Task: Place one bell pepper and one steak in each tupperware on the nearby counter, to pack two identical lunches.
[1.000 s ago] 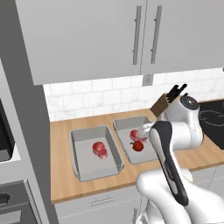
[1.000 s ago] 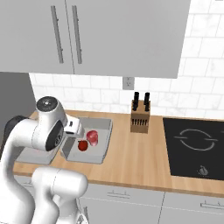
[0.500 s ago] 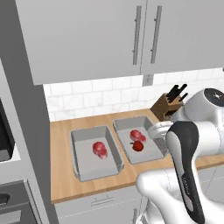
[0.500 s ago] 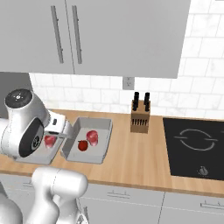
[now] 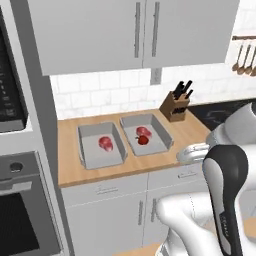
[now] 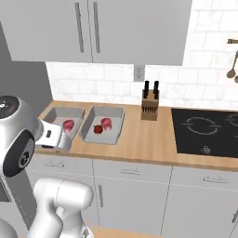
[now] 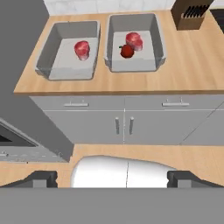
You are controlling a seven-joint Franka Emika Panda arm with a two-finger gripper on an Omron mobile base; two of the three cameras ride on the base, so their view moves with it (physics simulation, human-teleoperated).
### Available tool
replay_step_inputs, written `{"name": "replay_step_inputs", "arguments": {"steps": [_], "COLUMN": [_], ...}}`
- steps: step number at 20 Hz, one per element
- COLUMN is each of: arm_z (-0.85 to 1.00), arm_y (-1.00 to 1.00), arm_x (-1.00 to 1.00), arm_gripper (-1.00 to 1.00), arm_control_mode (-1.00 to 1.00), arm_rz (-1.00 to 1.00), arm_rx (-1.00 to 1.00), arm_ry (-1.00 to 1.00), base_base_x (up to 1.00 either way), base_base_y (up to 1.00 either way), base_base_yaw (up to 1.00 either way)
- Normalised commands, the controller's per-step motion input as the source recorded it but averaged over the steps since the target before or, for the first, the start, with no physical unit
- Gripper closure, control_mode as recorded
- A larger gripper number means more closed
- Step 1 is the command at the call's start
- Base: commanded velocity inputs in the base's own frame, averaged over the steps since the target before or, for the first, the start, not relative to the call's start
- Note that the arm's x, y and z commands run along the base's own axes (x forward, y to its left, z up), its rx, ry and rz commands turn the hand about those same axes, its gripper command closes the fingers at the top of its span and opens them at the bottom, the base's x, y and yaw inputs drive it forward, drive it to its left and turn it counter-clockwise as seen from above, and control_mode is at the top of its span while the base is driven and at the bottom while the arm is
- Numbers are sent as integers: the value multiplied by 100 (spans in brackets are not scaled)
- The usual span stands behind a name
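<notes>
Tupperware: left base view, left tray [image 5: 88,150] holds steak [image 5: 105,143] alone; right tray [image 5: 161,131] holds steak [image 5: 143,132] plus pepper [image 5: 143,140], on counter [image 5: 70,167]. Right base view: base backed off since earlier frame, whole scene shifted, trays farther. Hand view: gripper [image 7: 112,178] wide open, empty, well back; risk: second pepper unlocated, lunches unequal.

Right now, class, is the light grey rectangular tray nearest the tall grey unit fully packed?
No. The left light grey tray holds one pinkish steak, no pepper.
</notes>
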Motion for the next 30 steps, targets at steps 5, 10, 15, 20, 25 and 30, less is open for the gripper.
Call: {"name": "replay_step_inputs", "arguments": {"steps": [5, 10, 15, 20, 25, 30], "arm_z": [0, 0, 0, 0, 0, 0], "arm_y": [0, 0, 0, 0, 0, 0], "arm_x": [0, 0, 0, 0, 0, 0], "arm_gripper": [-100, -100, -100, -100, -100, -100], "arm_control_mode": [100, 100, 100, 100, 100, 100], "arm_rz": [0, 0, 0, 0, 0, 0], "arm_rx": [0, 0, 0, 0, 0, 0], "arm_ry": [0, 0, 0, 0, 0, 0], "base_base_x": [-100, -99, -55, -30, -23, -3], "base_base_y": [17, 53, 95, 100, 100, 100], "base_base_yaw": [33, 53, 63, 62, 56, 52]}}
